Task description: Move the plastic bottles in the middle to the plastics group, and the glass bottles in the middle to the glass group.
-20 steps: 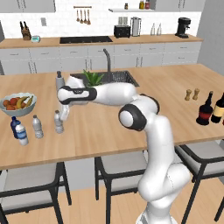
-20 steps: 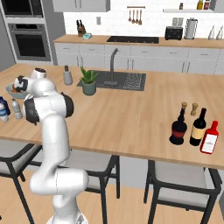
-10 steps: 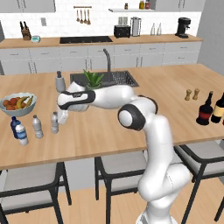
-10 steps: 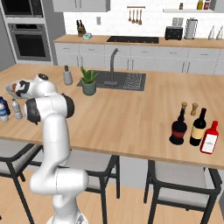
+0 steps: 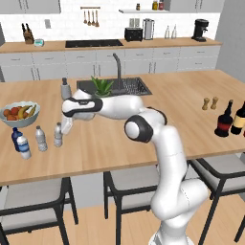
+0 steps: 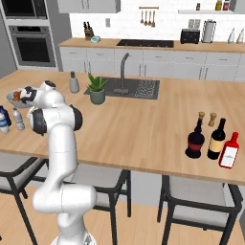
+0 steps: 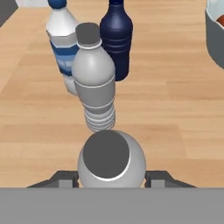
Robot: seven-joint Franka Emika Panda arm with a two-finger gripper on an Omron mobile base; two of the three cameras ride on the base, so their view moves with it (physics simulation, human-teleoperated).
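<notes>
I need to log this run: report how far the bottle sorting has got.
Done: one grey water bottle stands beside the dark blue bottle and the blue-capped bottle.
In hand: the hand is at the second water bottle, its fingertips either side of it, close to that group.
Left: the dark red-label bottle looks already next to the wine bottle.
</notes>
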